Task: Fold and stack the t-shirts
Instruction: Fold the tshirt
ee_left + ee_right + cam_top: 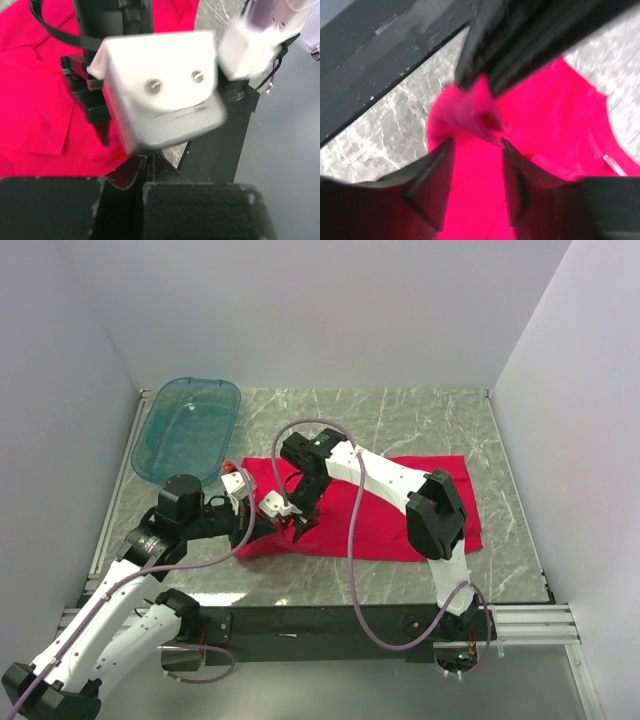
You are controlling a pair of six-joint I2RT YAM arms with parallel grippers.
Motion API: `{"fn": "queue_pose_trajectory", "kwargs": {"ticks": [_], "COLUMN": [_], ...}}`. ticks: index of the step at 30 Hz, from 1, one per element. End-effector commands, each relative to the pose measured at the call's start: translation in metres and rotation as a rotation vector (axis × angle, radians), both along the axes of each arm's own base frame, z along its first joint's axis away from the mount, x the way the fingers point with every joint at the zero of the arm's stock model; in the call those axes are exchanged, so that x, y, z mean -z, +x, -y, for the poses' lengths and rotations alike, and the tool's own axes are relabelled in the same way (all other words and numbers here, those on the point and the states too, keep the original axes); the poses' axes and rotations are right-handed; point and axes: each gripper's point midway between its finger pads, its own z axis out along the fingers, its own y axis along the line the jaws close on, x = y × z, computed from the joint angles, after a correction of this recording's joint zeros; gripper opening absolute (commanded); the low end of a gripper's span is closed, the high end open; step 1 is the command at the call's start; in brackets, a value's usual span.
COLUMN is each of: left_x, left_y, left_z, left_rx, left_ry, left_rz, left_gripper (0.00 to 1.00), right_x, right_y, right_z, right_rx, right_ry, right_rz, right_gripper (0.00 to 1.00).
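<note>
**Early in the fold: both grippers on the shirt's near-left corner**

You are near the start, as far as these views let you judge. The t-shirt (pixel 390 530) lies spread in a broad flat band across the middle of the table (pixel 420 420). It reaches toward the right edge and sits closer to the near edge than the far one. It is no compact bundle yet, and only one shirt is in sight, so nothing is stacked. The teal tub (pixel 185 430) sits tilted at the far-left corner, apart from the cloth. The folds themselves, and setting the result down, are yours to do.

From above you see the left gripper (pixel 268 532) and right gripper (pixel 300 523) crowded together at the shirt's near-left corner. That view does not show you how their fingers stand.

The right wrist view fills that in. The right gripper's (pixel 477 145) fingers (pixel 440 175) stand apart, straddling a raised peak of red fabric. That peak runs up to the dark tips of the left gripper (pixel 520 45), which looks to be pinching it.

The left wrist view shows the left gripper's own fingers (pixel 200 210) closed together. A blurred white housing (pixel 160 95) on the right arm blocks the middle of that view. Beside it you see overlapping layers of red cloth that look flat from above.
</note>
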Motion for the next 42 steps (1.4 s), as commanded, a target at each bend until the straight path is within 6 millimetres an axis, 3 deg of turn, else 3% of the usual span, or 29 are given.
{"fn": "queue_pose_trajectory", "kwargs": {"ticks": [1, 6, 11, 18, 22, 23, 25, 26, 27, 29, 32, 36, 39, 42], "left_x": [-0.014, -0.012, -0.008, -0.011, -0.012, -0.011, -0.011, -0.011, -0.01, -0.011, -0.01, -0.008, -0.008, -0.008], "left_y": [0.003, 0.006, 0.007, 0.007, -0.001, -0.001, -0.005, -0.005, -0.006, -0.007, -0.007, -0.005, -0.002, 0.0], "left_z": [0.0, -0.001, -0.002, -0.003, 0.0, 0.0, 0.001, 0.002, 0.002, 0.004, 0.004, 0.001, -0.002, -0.003], "left_rx": [0.0, -0.008, -0.013, -0.022, 0.031, 0.039, 0.059, 0.067, 0.072, 0.084, 0.086, 0.076, 0.055, 0.041], "left_ry": [-0.008, 0.005, 0.016, 0.014, -0.004, -0.001, -0.003, -0.005, -0.006, -0.011, -0.008, 0.012, 0.023, 0.026], "left_rz": [0.073, 0.071, 0.067, 0.08, 0.084, 0.086, 0.088, 0.089, 0.085, 0.081, 0.072, 0.104, 0.115, 0.124], "left_gripper": [0.01, 0.01, 0.01, 0.01, 0.01, 0.01, 0.01, 0.01, 0.01, 0.01, 0.01, 0.01, 0.01, 0.01], "right_x": [-0.013, -0.026, -0.034, -0.055, -0.046, -0.052, -0.04, -0.054, -0.041, -0.04, -0.034, -0.028, -0.024, -0.024], "right_y": [0.007, 0.017, 0.013, -0.001, 0.008, 0.011, 0.012, 0.014, 0.01, 0.007, -0.006, -0.019, -0.023, -0.025], "right_z": [0.005, 0.016, 0.036, 0.044, 0.029, 0.022, 0.014, 0.004, 0.0, -0.017, -0.027, -0.024, -0.016, -0.008], "right_rx": [0.062, 0.146, 0.193, 0.248, 0.307, 0.295, 0.23, 0.192, 0.169, 0.108, 0.036, -0.008, -0.017, -0.012], "right_ry": [0.002, 0.01, 0.012, 0.078, 0.103, 0.129, 0.122, 0.167, 0.127, 0.141, 0.129, 0.111, 0.083, 0.071], "right_rz": [0.057, 0.061, 0.058, 0.054, 0.047, 0.049, 0.03, 0.027, -0.016, -0.017, -0.015, -0.032, -0.031, -0.012], "right_gripper": [0.44, 0.29, 0.17, 0.13, 0.71, 0.73, 0.76, 0.76, 0.76, 0.76, 0.76, 0.73, 0.64, 0.44]}}
